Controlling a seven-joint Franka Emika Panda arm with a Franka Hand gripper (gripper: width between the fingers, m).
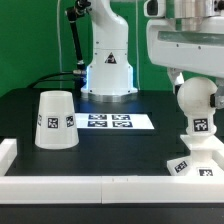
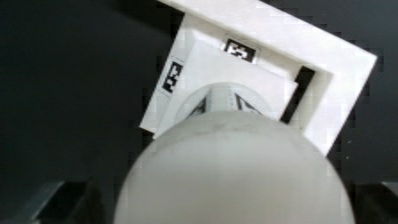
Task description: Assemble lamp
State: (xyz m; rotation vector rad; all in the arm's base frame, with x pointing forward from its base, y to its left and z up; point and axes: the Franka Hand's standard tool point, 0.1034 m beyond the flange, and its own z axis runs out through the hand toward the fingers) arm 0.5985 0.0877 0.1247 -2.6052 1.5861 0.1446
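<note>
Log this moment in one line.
bulb atop base neck | gripper at bulb, grip unclear | shade standing apart

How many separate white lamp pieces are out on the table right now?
3. The shade stands alone at the exterior view's left. The bulb sits on the neck of the base at the exterior view's right. None seems hidden.

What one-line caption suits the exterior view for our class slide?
Matte white ball-shaped bulb upright over the blocky white square base, beneath the robot's hand; tapered white cup-like shade stands apart.
</note>
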